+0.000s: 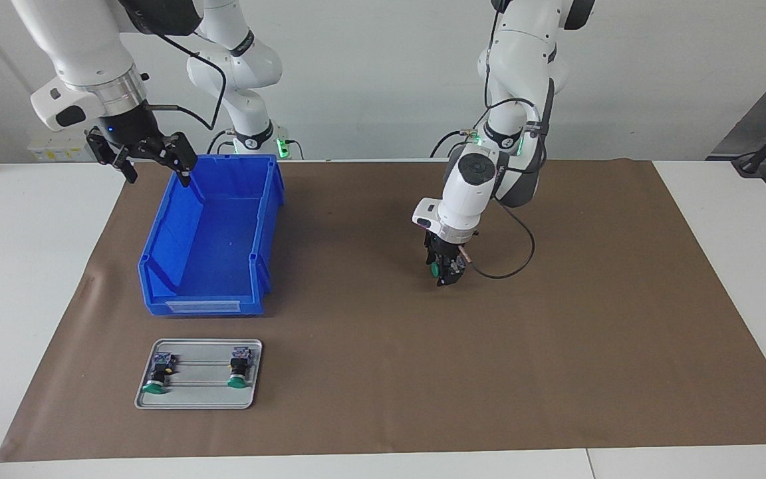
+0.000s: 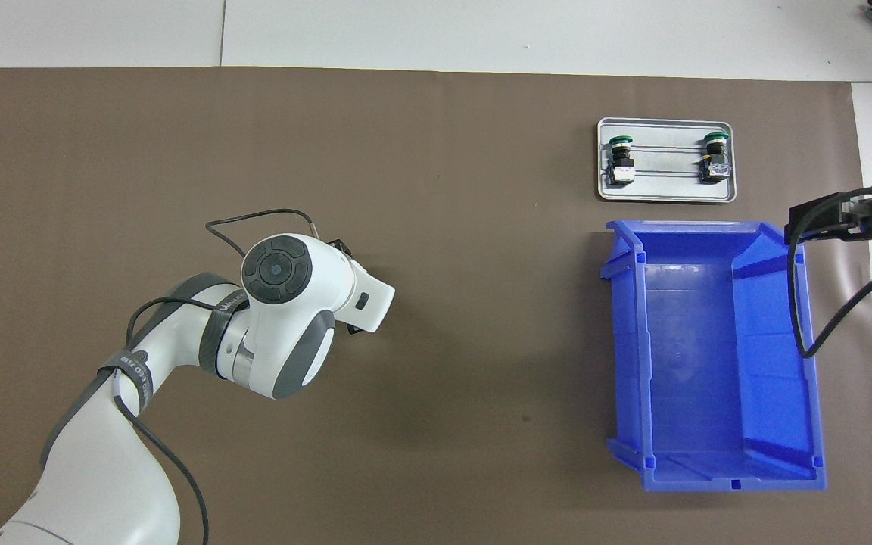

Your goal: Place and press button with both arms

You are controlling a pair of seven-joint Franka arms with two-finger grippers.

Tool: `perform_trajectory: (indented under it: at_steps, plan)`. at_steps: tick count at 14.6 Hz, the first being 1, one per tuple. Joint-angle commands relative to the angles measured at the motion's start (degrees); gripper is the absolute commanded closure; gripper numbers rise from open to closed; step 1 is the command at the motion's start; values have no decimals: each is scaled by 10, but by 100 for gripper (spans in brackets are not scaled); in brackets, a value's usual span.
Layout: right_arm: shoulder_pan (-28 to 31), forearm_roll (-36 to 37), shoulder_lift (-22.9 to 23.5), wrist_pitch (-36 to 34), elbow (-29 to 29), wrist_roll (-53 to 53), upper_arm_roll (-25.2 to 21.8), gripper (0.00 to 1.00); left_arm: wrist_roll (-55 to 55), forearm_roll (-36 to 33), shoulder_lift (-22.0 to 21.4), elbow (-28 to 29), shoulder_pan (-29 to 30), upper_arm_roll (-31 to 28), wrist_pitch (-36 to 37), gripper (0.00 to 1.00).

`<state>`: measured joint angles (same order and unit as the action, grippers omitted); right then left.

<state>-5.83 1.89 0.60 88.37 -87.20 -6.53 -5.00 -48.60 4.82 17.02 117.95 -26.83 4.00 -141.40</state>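
Reaching down onto the brown mat (image 1: 556, 332), the left gripper (image 1: 446, 273) is closing on a green-capped button (image 1: 434, 270), hidden overhead beneath its arm. The right gripper (image 1: 150, 156) hangs released over the blue bin (image 1: 157, 266)'s far rim. Farther, just beside the bin, two buttons (image 1: 160, 372) (image 1: 238, 367) lie on a tray (image 1: 197, 399).

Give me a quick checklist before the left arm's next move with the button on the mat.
1. Left hand down at the button on the brown mat: ok.
2. Secure hold on that button: cannot tell.
3. Right hand open and empty, raised over the blue bin's end farthest from the robots: ok.
4. Blue bin has nothing inside: ok.
5. Two tray buttons lie apart on the metal tray, away from both hands: ok.
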Motion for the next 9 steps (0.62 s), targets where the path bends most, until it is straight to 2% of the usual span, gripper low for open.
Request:
perform_trajectory:
  at_steps: [1,5,7,9]
  plan:
    - [0,8,3,-13,12,14,2,0,7,7,-5,5,-11,-11,4,98]
    - [1,5,3,-11,12,13,1,0,20,7,-1,-29,-8,-11,5,100]
    - [0,5,3,-11,12,13,1,0,17,7,-13,-35,-2,-13,9,100]
    - [1,3,3,-12,12,13,1,0,12,7,-36,-30,32,-11,17,100]
